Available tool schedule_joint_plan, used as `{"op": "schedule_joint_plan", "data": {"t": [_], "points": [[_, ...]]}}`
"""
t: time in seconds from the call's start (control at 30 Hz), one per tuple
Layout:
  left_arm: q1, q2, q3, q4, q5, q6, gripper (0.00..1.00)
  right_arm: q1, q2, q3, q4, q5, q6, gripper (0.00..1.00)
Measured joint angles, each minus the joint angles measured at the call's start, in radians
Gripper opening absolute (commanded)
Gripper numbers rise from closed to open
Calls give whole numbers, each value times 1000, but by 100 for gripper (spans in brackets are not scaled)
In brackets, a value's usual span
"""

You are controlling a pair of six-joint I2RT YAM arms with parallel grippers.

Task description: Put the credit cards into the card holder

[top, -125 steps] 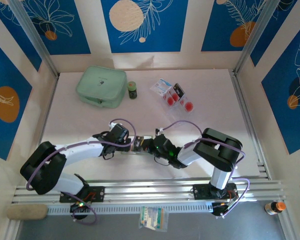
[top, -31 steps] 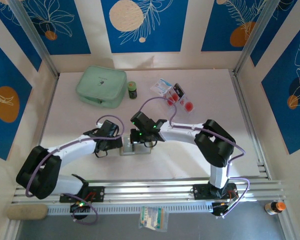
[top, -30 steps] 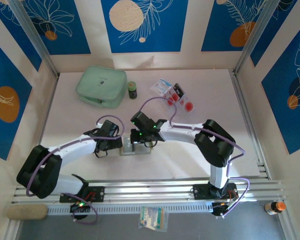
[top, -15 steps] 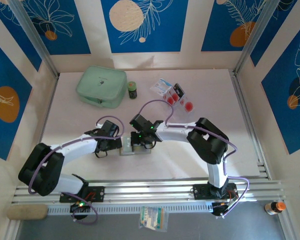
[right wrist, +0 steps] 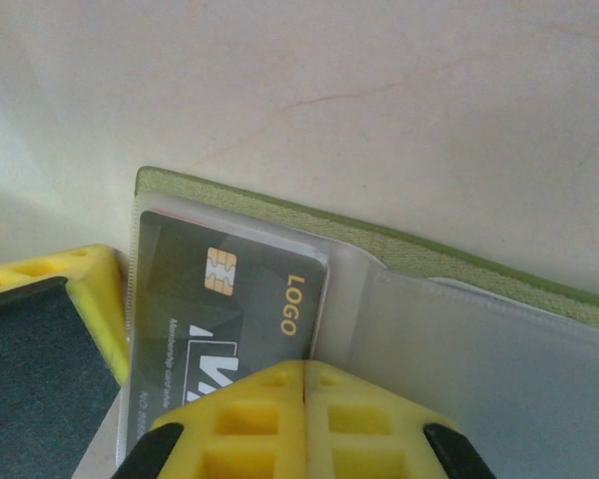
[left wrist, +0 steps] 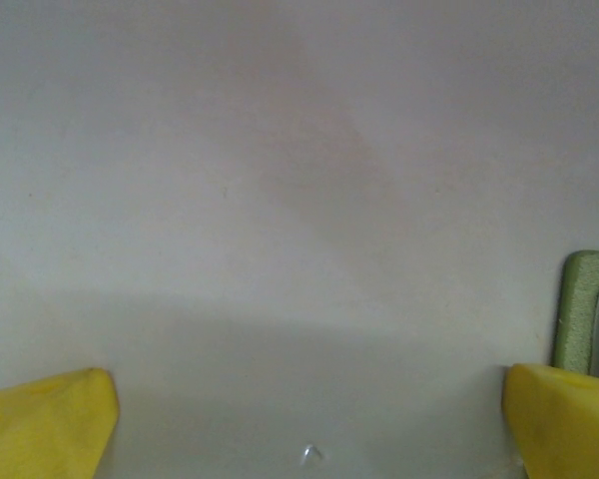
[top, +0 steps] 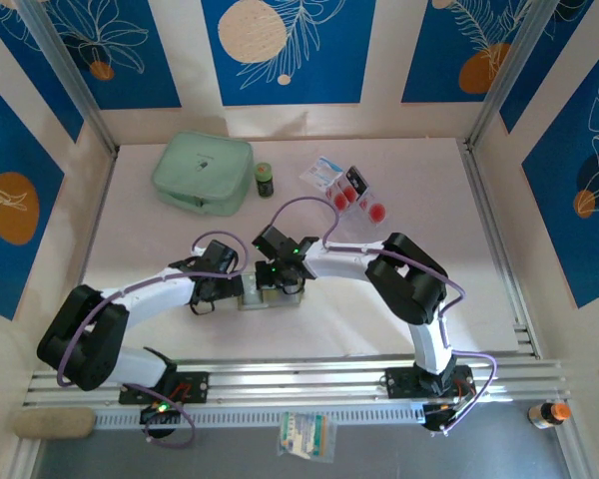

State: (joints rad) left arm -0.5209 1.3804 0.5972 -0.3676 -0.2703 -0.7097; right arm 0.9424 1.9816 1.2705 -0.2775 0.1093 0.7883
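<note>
Right gripper [right wrist: 306,384], fingers pressed together, sits over black card [right wrist: 230,299] tucked in clear sleeve [right wrist: 459,344] of olive card holder [right wrist: 449,249]; left gripper [left wrist: 309,424] spread wide, empty, alongside holder.

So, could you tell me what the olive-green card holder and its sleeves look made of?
Olive-green folding card holder: probably woven fabric, matte; its edge shows fine texture.
Pale inner sleeves: likely soft clear plastic, slightly frosted; the black card shows through one.

White links [top: 155,289], black joints [top: 404,274], looped purple cables [top: 301,205], small green lights [top: 161,408]; left claw [left wrist: 309,389] and right claw [right wrist: 304,384] have yellow fingers [left wrist: 45,424].
</note>
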Motion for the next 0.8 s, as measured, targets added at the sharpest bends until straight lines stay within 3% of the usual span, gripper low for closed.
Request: {"op": "schedule_joint_plan", "data": {"t": [0.8], "points": [[11, -98, -39, -16, 37, -49, 100, 37, -102, -69, -2, 26, 31, 0]]}}
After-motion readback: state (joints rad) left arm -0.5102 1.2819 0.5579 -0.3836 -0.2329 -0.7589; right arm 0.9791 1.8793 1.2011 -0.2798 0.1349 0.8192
